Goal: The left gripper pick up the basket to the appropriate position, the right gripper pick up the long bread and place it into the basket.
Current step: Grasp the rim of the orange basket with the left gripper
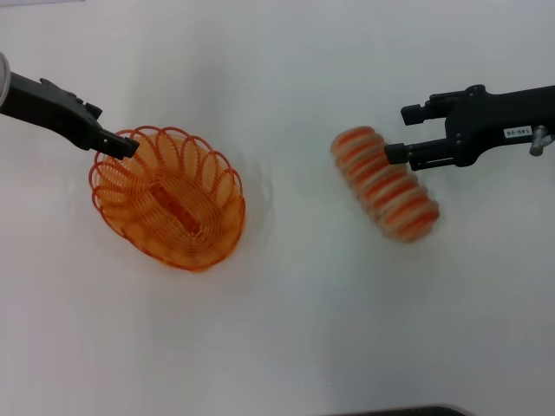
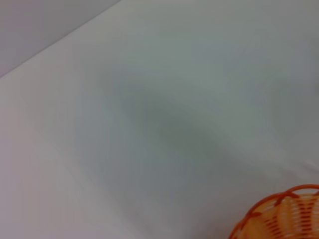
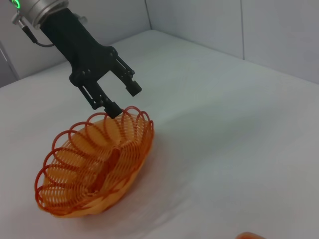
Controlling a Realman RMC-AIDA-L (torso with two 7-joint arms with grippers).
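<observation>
The orange wire basket [image 1: 169,201] sits on the white table at the left; it also shows as the basket [image 3: 94,167] in the right wrist view and as a piece of basket rim [image 2: 281,216] in the left wrist view. My left gripper [image 1: 115,144] is at its far-left rim. The right wrist view shows this left gripper [image 3: 123,98] open, with one fingertip [image 3: 113,108] right at the rim loops. The long bread [image 1: 385,183], striped orange and cream, lies on the table at the right. My right gripper [image 1: 404,133] is open beside the bread's far end, its nearer finger at the loaf's edge.
A white table [image 1: 295,329] spreads under everything, with bare surface between the basket and the bread. A pale wall [image 3: 279,30] rises behind the table. A dark edge [image 1: 408,411] shows at the bottom of the head view.
</observation>
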